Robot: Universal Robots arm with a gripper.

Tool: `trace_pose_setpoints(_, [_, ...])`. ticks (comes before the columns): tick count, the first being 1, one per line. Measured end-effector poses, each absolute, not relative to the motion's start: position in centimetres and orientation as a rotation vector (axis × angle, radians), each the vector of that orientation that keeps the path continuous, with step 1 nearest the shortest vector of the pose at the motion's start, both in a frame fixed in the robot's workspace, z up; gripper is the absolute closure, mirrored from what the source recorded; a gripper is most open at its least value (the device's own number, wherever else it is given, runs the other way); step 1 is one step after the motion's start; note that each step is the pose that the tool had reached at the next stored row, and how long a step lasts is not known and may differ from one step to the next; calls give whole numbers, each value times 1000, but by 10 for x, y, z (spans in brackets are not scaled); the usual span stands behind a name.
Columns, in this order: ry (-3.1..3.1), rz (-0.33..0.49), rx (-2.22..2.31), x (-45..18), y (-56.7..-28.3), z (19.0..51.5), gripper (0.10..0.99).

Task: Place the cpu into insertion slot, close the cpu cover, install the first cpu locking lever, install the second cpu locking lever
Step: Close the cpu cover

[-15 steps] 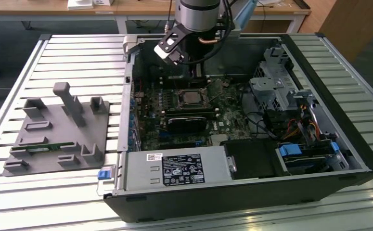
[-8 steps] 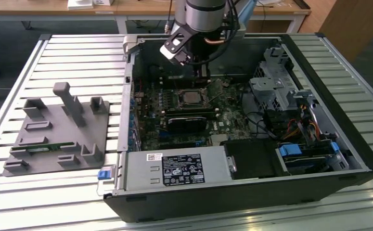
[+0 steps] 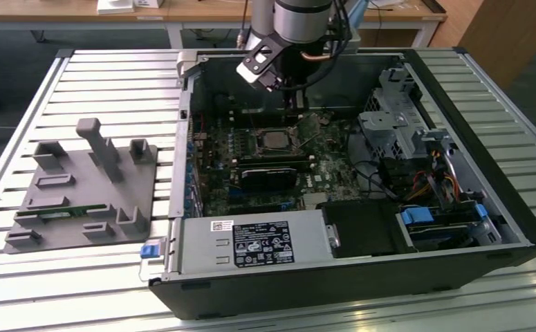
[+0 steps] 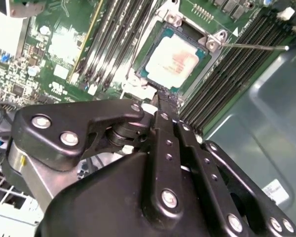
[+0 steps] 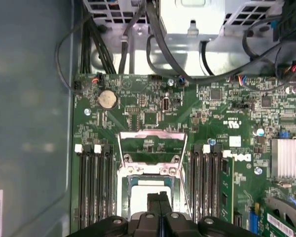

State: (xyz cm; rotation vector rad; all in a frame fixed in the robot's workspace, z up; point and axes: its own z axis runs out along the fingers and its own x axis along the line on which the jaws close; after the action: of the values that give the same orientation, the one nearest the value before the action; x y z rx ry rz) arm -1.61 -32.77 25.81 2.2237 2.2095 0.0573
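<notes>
Second wrist view — cpu (image 4: 173,57) seated in insertion slot (image 4: 210,42); gripper (image 4: 160,96) at the slot's rim, fingers pressed together, gripping nothing. First wrist view — cpu cover (image 5: 151,134) raised.

A work table (image 3: 28,277) of pale metal slats fills the exterior view from seven o'clock round to four. At twelve o'clock, behind it, stands a long wooden desk (image 3: 55,14) on white legs (image 3: 171,33). A wooden cabinet (image 3: 503,31) stands at one o'clock. Dark grey floor (image 3: 10,55) shows at ten o'clock. Uneven light falls across the slats.
</notes>
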Motion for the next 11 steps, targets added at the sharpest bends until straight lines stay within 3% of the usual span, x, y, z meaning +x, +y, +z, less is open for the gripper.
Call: trace_pose_setpoints(11, [2230,58,2205,4,-328,263,980])
